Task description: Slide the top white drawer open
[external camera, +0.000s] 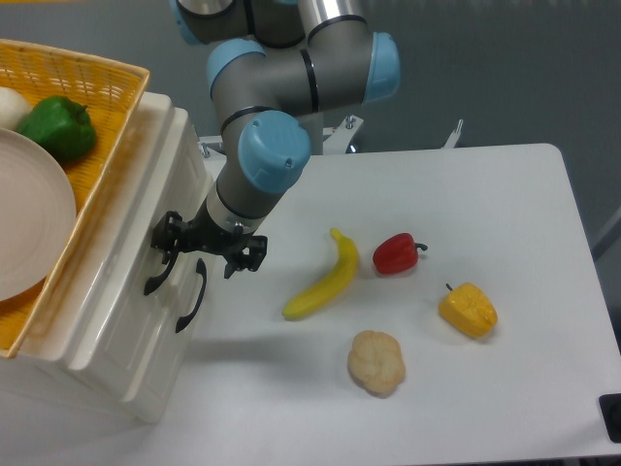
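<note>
The white cabinet stands at the left, seen from above. The top white drawer [126,254] is the upper front panel, with its black curved handle [157,277]. The lower drawer [146,340] has its own black handle [191,296] just to the right. My gripper [206,247] hangs right in front of the two handles, its black fingers spread wide. The left finger [169,233] is just above the top drawer's handle, the right finger [246,254] is over the table. It grips nothing. Both drawer fronts look pushed in.
A yellow basket [107,126] sits on the cabinet with a green pepper [56,126] and a white plate [29,223]. On the table lie a banana [325,280], a red pepper [396,253], a yellow pepper [468,310] and a beige bun-like item [376,362].
</note>
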`<state>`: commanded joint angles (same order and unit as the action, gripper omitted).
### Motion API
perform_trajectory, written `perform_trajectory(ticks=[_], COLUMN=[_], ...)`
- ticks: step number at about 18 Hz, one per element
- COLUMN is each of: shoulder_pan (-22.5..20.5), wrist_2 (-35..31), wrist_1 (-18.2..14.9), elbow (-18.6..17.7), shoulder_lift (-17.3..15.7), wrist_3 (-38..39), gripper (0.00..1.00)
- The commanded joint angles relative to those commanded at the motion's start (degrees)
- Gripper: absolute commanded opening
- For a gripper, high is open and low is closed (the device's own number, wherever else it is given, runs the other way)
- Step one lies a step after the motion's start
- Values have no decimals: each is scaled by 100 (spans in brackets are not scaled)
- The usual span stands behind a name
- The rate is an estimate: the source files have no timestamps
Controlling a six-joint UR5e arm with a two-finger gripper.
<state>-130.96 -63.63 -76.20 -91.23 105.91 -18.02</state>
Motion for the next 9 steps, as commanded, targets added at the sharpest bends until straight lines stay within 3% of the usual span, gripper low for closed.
perform_trajectory(ticks=[9], shoulder_pan=[-44], wrist_2=[-264], wrist_1=[-35], elbow=[0], shoulder_lift=[-9], wrist_3=[0], gripper=[100])
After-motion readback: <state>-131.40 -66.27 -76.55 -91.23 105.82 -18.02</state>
